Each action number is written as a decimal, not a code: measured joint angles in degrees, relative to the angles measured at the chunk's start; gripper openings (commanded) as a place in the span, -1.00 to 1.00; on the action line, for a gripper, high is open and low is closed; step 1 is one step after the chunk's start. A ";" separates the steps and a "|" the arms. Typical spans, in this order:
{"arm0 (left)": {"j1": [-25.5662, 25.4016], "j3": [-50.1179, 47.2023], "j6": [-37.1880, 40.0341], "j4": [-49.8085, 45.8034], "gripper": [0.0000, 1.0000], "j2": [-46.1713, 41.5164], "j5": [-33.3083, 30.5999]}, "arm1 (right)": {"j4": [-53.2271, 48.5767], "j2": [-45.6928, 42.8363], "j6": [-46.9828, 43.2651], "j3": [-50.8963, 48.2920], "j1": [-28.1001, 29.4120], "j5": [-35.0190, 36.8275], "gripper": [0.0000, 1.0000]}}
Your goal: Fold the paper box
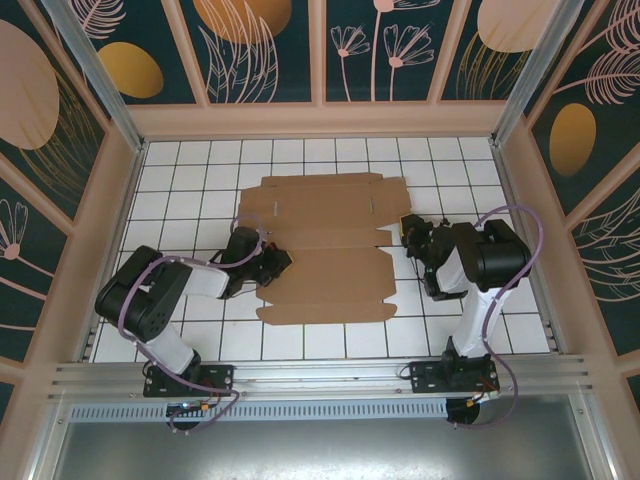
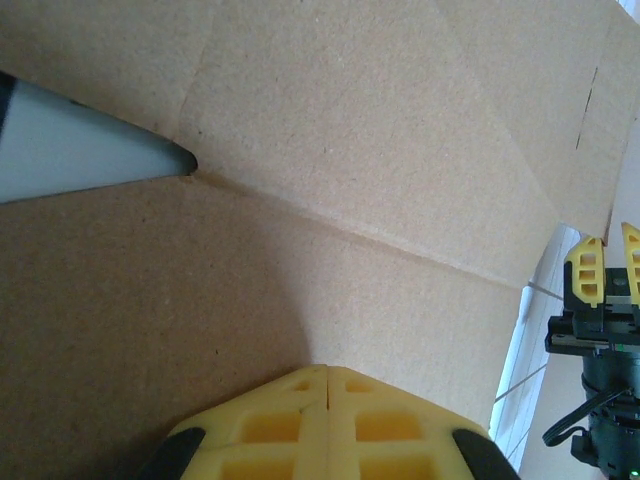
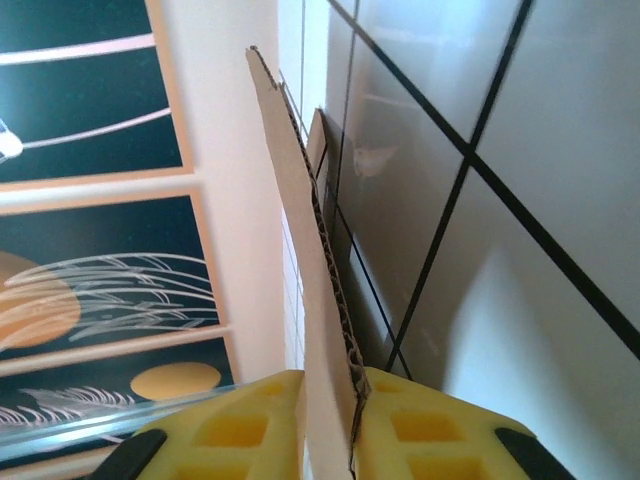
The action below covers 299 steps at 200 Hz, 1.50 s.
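Matt brown corrugated-cardboard paper box (image 1: pixel 325 250), glossy white tiled table (image 1: pixel 190 180), smooth yellow plastic right end effector (image 3: pixel 330 420)

box (image 1: pixel 325 250): flat on the table (image 1: pixel 180 170), at its middle.
left gripper (image 1: pixel 280 262): over the box's left edge, on its near half.
right gripper (image 1: pixel 408 232): at the box's right edge, that edge between its fingers.
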 measured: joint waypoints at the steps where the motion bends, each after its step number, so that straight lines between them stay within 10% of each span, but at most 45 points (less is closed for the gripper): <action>1: 0.00 0.02 0.02 -0.09 -1.00 -0.13 0.00 | 0.04 0.00 -0.20 0.00 0.00 -0.02 -0.64; 109: 0.00 8.74 6.25 -17.92 -0.84 -19.30 -4.02 | -4.98 -12.96 -14.84 6.43 -1.51 -7.52 -0.72; 162: 0.00 16.24 13.31 -33.57 -0.63 -30.60 -13.16 | -43.80 -31.78 -38.27 29.79 -2.89 -7.04 -0.95; 216: 0.00 26.88 19.23 -41.22 -0.59 -39.10 -22.97 | -77.81 -30.88 -63.08 67.41 -1.70 -1.66 -0.92; 257: 0.00 28.15 21.46 -44.61 -0.53 -44.37 -30.82 | -93.39 -26.25 -82.38 84.00 14.25 13.07 -0.93; 299: 0.00 28.15 22.84 -45.48 -0.51 -49.27 -37.53 | -95.06 -21.27 -96.10 71.43 35.80 31.52 -0.93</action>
